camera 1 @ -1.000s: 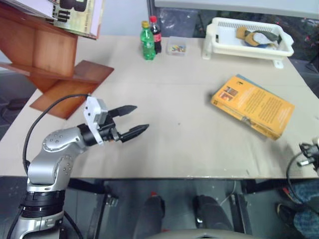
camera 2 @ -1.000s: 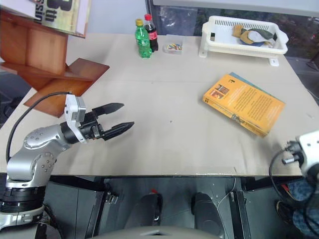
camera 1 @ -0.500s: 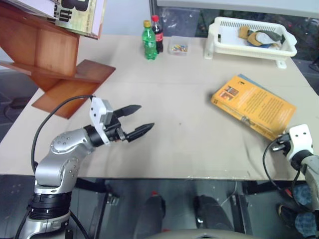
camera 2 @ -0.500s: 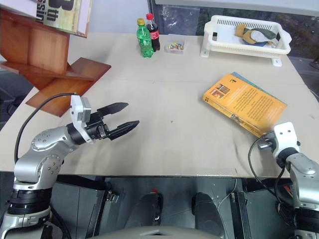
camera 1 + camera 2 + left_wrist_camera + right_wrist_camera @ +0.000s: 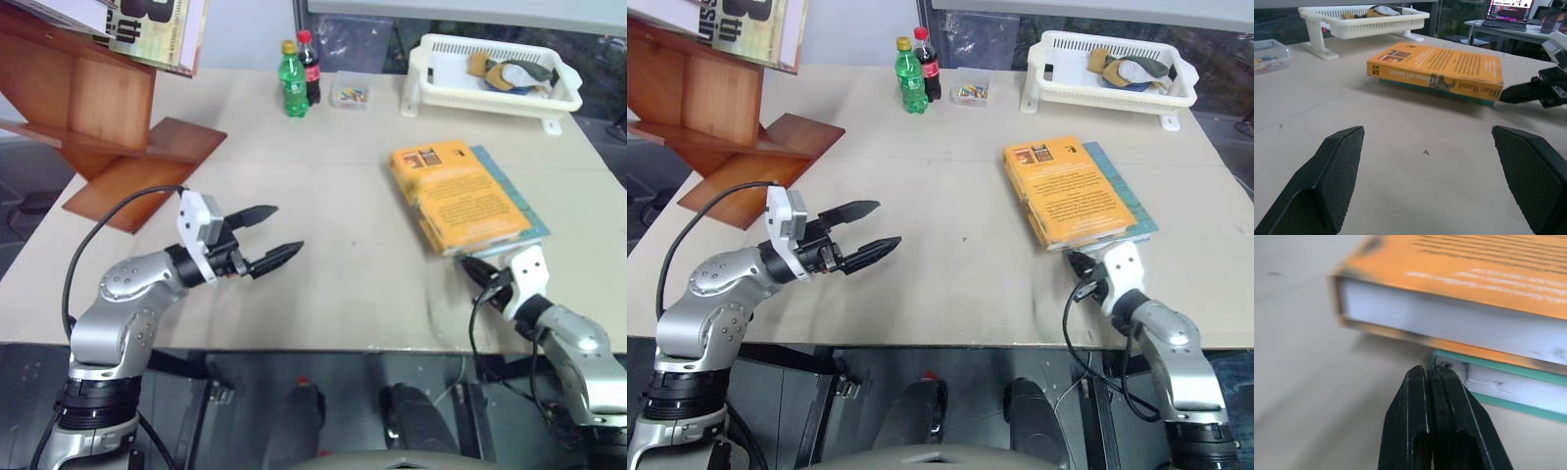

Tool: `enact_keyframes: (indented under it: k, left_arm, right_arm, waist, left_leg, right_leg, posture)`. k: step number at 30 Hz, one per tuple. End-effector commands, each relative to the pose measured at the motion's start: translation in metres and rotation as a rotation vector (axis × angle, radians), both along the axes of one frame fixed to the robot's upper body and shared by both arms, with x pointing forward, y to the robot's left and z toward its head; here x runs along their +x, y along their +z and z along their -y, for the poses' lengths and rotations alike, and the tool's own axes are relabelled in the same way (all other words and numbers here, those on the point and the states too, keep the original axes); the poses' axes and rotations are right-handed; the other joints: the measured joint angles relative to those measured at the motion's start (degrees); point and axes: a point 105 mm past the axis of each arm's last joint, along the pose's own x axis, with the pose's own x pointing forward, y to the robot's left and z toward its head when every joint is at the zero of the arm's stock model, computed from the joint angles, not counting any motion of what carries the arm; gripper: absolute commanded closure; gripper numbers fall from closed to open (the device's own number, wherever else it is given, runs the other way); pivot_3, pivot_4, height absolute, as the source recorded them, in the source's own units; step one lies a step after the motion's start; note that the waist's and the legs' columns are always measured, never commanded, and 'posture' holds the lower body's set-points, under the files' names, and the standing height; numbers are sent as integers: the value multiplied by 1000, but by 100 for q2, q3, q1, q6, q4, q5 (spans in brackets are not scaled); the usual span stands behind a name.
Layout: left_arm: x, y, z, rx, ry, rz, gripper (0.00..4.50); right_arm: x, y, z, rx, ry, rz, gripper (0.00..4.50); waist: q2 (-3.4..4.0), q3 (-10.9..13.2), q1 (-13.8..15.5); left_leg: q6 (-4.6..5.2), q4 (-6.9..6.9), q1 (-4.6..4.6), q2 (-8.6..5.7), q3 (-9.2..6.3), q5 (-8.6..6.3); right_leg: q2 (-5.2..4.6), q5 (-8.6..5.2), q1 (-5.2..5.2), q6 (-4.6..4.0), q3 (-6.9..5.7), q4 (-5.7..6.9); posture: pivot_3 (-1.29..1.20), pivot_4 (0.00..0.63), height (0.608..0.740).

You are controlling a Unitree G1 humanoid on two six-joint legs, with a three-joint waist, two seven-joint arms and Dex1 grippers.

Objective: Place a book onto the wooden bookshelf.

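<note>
The thick orange-yellow paperback book (image 5: pixel 454 196) hides most of the thinner teal book (image 5: pixel 513 208) beneath it; the reddish-brown wooden bookshelf (image 5: pixel 93 108) is cut off by the picture's edge, and the small clear box's (image 5: pixel 349 92) contents are too small to tell

Left hand (image 5: pixel 271 236) held level over the tabletop (image 5: pixel 343 215), fingers spread wide; right hand (image 5: pixel 1080 265) low, fingers pressed together, pointing forward-left

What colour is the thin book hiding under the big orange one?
Teal: the thin book has a teal cover and white page edges, lying under the orange book. It shows best in the right wrist view.
</note>
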Motion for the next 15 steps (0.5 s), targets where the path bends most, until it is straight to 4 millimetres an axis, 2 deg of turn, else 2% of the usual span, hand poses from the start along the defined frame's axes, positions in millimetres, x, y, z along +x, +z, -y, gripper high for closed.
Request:
enact_keyframes:
  k: [1, 4, 8, 12, 14, 15]
  left_arm:
    - [-1, 8, 3, -8, -16, 12, 0]
    - [-1, 6, 6, -11, -17, -3, 0]
    - [0, 4, 10, -23, -21, -11, 0]
    - [2, 3, 12, -35, -17, -18, 0]
    - [2, 2, 13, -35, -17, -21, 0]
    - [3, 2, 14, -37, -17, -22, 0]
  right_arm:
    - [-4, 11, -11, 11, 33, 39, 4358]
    - [-6, 13, -8, -6, -2, 53, 4358]
    - [-19, 27, 10, -53, -55, 82, 4358]
    - [-26, 50, 41, -110, -178, 111, 4358]
    - [-23, 70, 50, -44, -231, 109, 4358]
    - [-15, 81, 59, -37, -277, 80, 4358]
  waist:
    - [0, 0, 1]
    - [0, 0, 10]
    - [1, 1, 24]
    - [0, 0, 18]
    - [0, 0, -6]
    - [0, 0, -15]
  left_leg:
    - [0, 0, 0, 0, 1, 0]
    - [0, 0, -1, 0, 0, 0]
    - [0, 0, -4, -1, -2, 0]
    - [0, 2, -5, -2, -1, 0]
    - [0, 3, -2, -1, 0, 0]
    - [0, 3, 1, 3, 1, 0]
  right_leg:
    - [0, 0, 0, 0, 0, 0]
    - [0, 0, 0, 0, -1, -1]
    - [-1, 0, -1, 0, -2, -1]
    - [-1, -2, 0, 5, 0, -2]
    - [0, -10, 0, 17, 1, -1]
    - [2, -10, 0, 16, 2, 4]
  posture:
    - [0, 150, 740]
    - [0, 150, 740]
    - [0, 150, 740]
    - [0, 150, 740]
    - [0, 150, 740]
    - [0, 150, 740]
